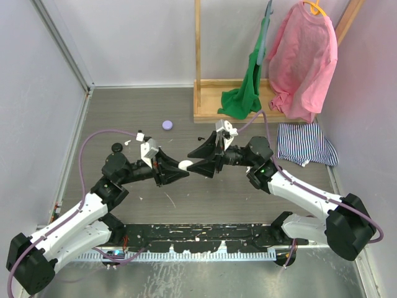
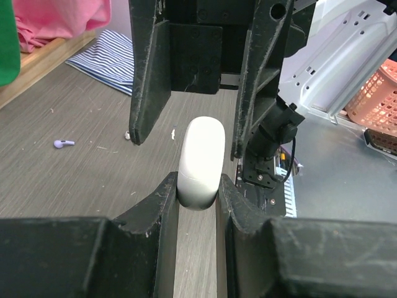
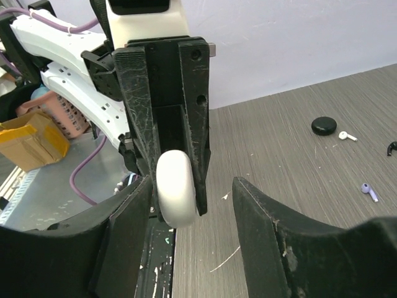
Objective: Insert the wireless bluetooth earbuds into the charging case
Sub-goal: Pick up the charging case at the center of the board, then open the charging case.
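A white charging case (image 2: 200, 162) stands on edge, pinched between the fingers of my left gripper (image 2: 197, 189), which is shut on it above the table. The case lid looks closed. My right gripper (image 3: 192, 211) faces it with jaws open on either side of the case (image 3: 178, 189); its one finger is close to the case and the other stands well apart. In the top view both grippers meet at the table's middle (image 1: 185, 166). A lilac earbud (image 3: 370, 192), a white earbud (image 3: 347, 136) and a black earbud (image 3: 391, 147) lie loose on the table.
A black case (image 3: 323, 126) lies near the white earbud, and a lilac case (image 1: 167, 125) sits further back. A wooden rack (image 1: 211, 112) with a green garment (image 1: 245, 93) and a pink garment (image 1: 301, 62) stands at the back. Striped cloth (image 1: 305, 143) lies at the right.
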{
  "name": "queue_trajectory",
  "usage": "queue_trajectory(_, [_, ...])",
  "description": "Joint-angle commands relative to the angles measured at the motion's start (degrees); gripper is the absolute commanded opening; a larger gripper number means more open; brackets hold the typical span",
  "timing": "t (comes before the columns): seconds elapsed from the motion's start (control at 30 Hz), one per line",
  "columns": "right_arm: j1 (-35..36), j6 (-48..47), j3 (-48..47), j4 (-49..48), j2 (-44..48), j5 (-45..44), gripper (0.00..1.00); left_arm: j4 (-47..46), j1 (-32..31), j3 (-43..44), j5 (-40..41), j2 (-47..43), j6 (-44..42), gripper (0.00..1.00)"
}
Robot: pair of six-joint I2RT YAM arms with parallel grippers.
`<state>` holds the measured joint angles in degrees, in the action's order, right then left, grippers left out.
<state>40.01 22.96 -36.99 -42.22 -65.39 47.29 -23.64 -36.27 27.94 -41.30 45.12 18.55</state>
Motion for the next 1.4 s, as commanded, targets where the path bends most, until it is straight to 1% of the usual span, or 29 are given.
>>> queue_trajectory(0.0, [0.28, -2.28, -3.09, 0.88, -0.02, -1.96, 0.6, -1.33, -0.02, 2.63, -1.86, -1.0, -0.97, 0.01])
queue_trajectory(0.73, [0.13, -9.16, -7.49, 14.71, 2.86, -9.93, 0.63, -0.35, -0.12, 1.49, -2.69, -1.36, -2.33, 0.0])
queue_trajectory(1.13, [-0.03, -11.27, -9.74, 20.73, 2.68, -12.22, 0.63, -0.26, -0.12, 1.02, -2.31, -1.44, -2.56, 0.0])
queue_trajectory(1.37, [-0.14, -11.5, -10.77, 22.66, 2.36, -12.51, 0.64, -0.35, -0.07, 0.73, -1.93, -1.03, -2.72, 0.0])
